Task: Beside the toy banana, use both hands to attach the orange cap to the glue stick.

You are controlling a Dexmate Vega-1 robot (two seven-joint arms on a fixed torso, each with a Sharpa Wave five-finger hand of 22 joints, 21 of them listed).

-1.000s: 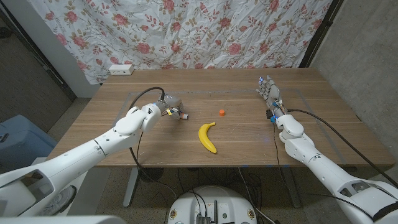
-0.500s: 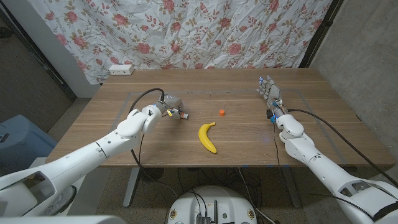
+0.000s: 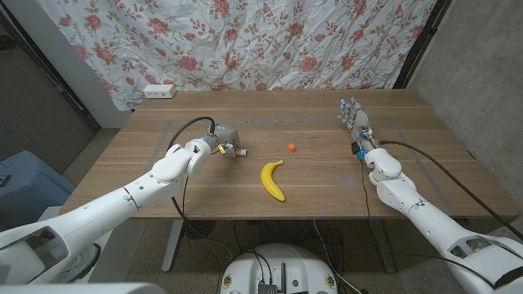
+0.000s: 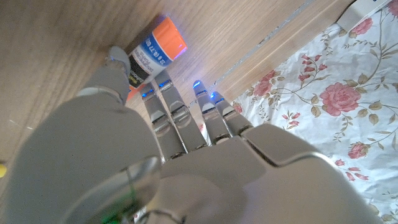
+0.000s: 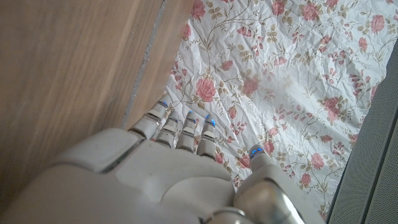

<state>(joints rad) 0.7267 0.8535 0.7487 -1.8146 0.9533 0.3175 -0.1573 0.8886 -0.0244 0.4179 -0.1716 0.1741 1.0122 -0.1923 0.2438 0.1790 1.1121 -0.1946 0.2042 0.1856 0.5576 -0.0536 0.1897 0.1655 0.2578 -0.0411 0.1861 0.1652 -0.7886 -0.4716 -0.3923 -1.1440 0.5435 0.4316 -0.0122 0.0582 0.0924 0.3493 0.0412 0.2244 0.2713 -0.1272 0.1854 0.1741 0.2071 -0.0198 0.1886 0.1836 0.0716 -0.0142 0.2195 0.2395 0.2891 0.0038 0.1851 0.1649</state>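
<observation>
Head view: the left robot hand (image 3: 222, 137) sits a touch farther back and to the left than it did a second ago, and the right robot hand (image 3: 355, 119) has stayed where it was, standing on its edge near the far right of the bench (image 3: 327, 175) with fingers straight and apart, holding nothing. The banana (image 3: 272, 180) and the cap (image 3: 292, 148) lie just as before.

The left robot hand is down on the bench over the glue stick (image 3: 239, 152), whose end pokes out on the side toward the banana. In the left wrist view the stick (image 4: 152, 55) lies on the wood with its orange end and blue label showing past the fingertips (image 4: 118, 59); one fingertip touches or nearly touches its dark end (I cannot tell whether the hand really grips it or merely rests against it).

The small orange cap sits alone on the bench, between the two hands, a little behind the banana's upper tip and apart from it. The stick lies to the left of the banana, near but not touching.

Round about: a flowered cloth (image 3: 270, 41) hangs behind the bench, a white power strip (image 3: 158, 91) lies at the far left corner, and black cables run along both arms. The right wrist view shows the fingers (image 5: 180, 134) spread above the bench edge, against the cloth.
</observation>
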